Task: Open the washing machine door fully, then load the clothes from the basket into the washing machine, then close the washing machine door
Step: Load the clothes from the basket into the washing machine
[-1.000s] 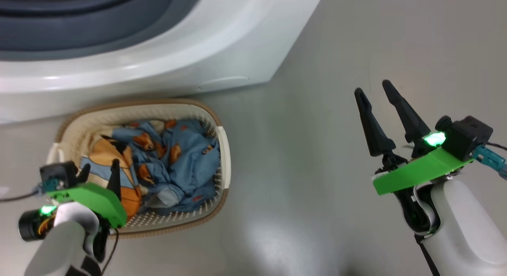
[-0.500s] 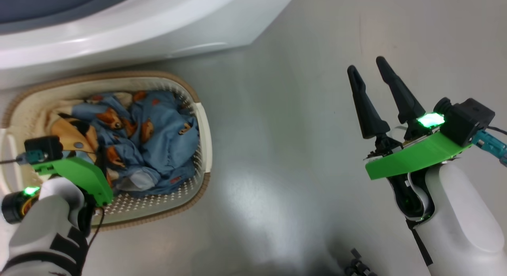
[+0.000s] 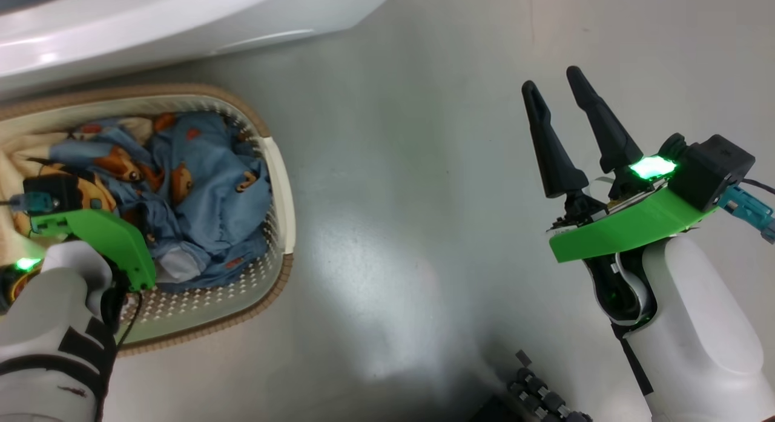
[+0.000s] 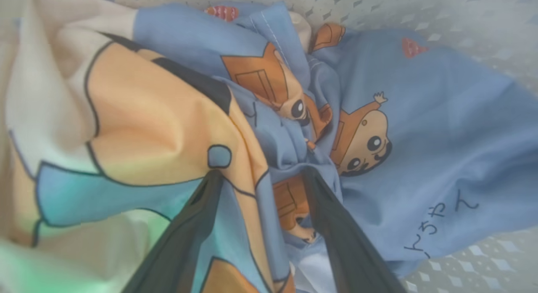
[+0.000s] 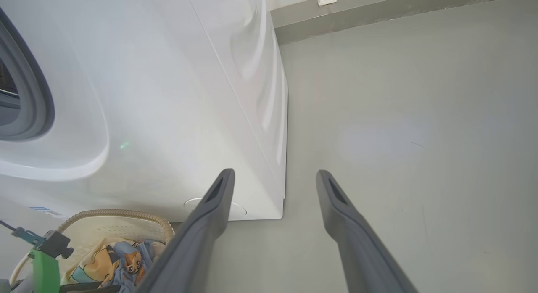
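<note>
Left gripper, jaws spread wide and gripping nothing, set down among the clothes in the basket so fabric lies between its jaws (apparently staged for a pinch); right gripper hangs open, empty, well aside.

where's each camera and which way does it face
Head view: on the head, looking down at floor, basket, clothes; right gripper and left forearm show.
Left wrist view: left wrist, aimed into the basket; open left gripper among the clothes.
Right wrist view: right wrist, facing the washing machine and floor; own fingers show.
Shared: head and right wrist views both show the basket.
</note>
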### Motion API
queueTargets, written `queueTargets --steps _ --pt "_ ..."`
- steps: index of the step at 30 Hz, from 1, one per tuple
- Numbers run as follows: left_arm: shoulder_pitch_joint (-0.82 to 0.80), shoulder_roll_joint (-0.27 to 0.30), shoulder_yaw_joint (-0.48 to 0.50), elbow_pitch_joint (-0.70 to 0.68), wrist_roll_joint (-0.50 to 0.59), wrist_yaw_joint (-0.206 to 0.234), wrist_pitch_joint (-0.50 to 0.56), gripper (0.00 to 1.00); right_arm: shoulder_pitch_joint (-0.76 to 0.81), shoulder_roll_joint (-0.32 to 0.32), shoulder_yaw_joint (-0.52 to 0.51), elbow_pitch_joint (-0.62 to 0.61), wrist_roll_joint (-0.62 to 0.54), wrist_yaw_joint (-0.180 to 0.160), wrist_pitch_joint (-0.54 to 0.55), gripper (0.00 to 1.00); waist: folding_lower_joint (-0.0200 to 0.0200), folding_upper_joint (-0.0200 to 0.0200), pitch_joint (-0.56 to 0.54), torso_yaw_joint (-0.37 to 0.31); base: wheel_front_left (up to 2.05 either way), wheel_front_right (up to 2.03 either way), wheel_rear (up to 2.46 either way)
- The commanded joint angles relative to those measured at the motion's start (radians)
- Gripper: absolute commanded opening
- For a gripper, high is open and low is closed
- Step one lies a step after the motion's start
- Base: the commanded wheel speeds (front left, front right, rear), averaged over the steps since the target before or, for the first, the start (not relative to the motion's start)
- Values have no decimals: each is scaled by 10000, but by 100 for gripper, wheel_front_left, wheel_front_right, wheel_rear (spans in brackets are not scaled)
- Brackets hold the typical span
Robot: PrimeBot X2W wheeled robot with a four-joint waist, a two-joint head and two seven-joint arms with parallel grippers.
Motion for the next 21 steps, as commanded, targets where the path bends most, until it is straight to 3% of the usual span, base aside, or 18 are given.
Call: queueTargets --steps 1,7,13,14,15,16,21 --pt "40 374 71 14 116 -44 89 100 196 -24 139 -247 -7 16 -117 100 0 0 152 -137 0 0 0" --pt "-122 236 -279 65 152 -400 603 100 234 19 110 -283 -45 16 -117 100 0 0 259 -207 0 0 0" --pt "-318 494 -453 106 177 -455 907 100 159 93 224 -339 -35 16 -117 100 0 0 449 -365 0 0 0" --pt "-350 513 -451 112 151 -457 1007 78 145 90 230 -346 -30 16 -117 100 0 0 484 -383 0 0 0" --pt "-366 519 -471 118 141 -462 1110 32 136 82 232 -346 -27 16 -117 100 0 0 498 -392 0 0 0" --pt "-386 525 -481 122 127 -465 1153 0 132 68 229 -341 -23 16 -117 100 0 0 509 -396 0 0 0" --pt "-386 472 -488 133 53 -460 862 0 111 33 187 -280 -49 16 -117 100 0 0 394 -362 0 0 0"
